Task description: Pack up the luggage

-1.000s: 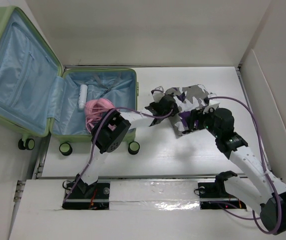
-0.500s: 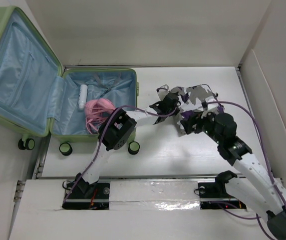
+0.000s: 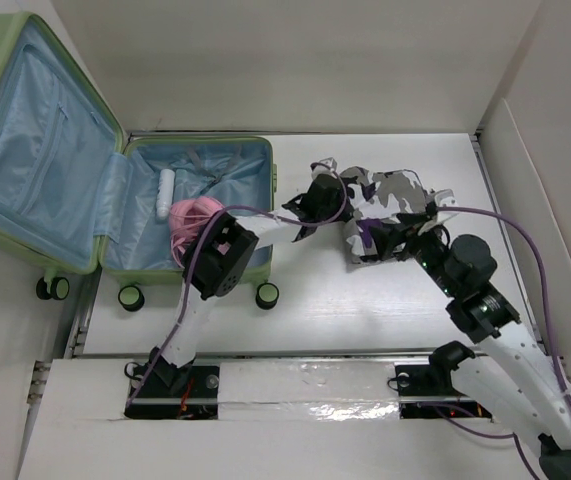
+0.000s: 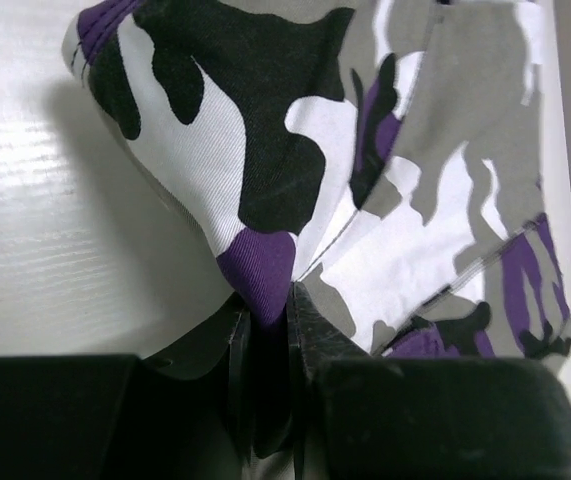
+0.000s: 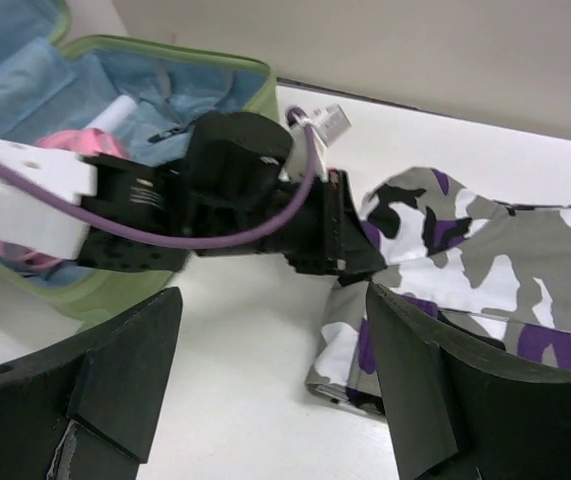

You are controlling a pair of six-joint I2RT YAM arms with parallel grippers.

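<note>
The luggage (image 3: pixel 35 150) lies open at the left of the table, green shell and blue lining up; its base half (image 5: pixel 255 90) shows in the right wrist view. A camouflage garment (image 3: pixel 395 190) in white, grey, black and purple lies bunched right of it. My left gripper (image 3: pixel 327 197) is shut on a purple-and-white fold at the garment's left edge (image 4: pixel 265 120), pinched between the fingertips (image 4: pixel 270 300). My right gripper (image 3: pixel 380 240) stands open, high over the table at the garment's near-left corner (image 5: pixel 485 260), with nothing between its fingers (image 5: pixel 273 300).
Inside the luggage lie a pink bundle (image 3: pixel 190 225) and a white tube (image 3: pixel 166 192). Its wheels (image 3: pixel 267 295) stick out at the near edge. White walls close the table at the back and at the right (image 3: pixel 540 200).
My left gripper has shut on the garment's edge, bunching the cloth. The right arm has shifted nearer and stayed open.
</note>
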